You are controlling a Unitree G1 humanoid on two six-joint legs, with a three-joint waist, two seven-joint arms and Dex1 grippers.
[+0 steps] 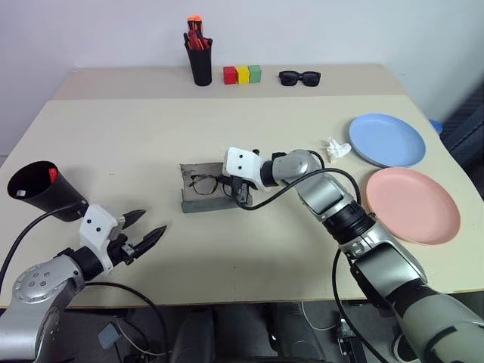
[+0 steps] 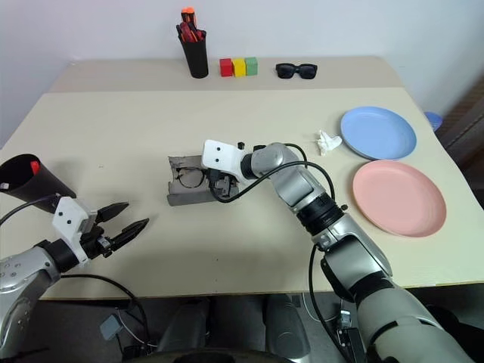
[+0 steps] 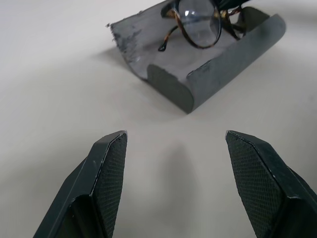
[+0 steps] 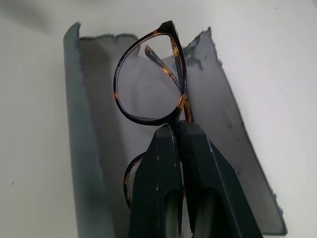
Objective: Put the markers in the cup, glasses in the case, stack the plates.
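The glasses (image 4: 148, 84), thin and dark-framed, hang over the open grey case (image 1: 198, 203) at the table's middle, one lens above its felt floor. My right gripper (image 4: 178, 130) is shut on the glasses at the bridge. My left gripper (image 1: 151, 221) stands open and empty near the front left, pointing toward the case (image 3: 218, 69). Behind it leans the black cup (image 1: 44, 193) with a marker's red cap (image 1: 52, 175) showing inside. The light blue plate (image 1: 387, 140) and the pink plate (image 1: 412, 204) lie side by side at the right.
A black pen pot with orange-red pens (image 1: 200, 57), three coloured blocks (image 1: 242, 74) and black sunglasses (image 1: 299, 77) line the back. A crumpled white scrap (image 1: 337, 148) lies beside the blue plate. My right arm's cable loops over the table near the case.
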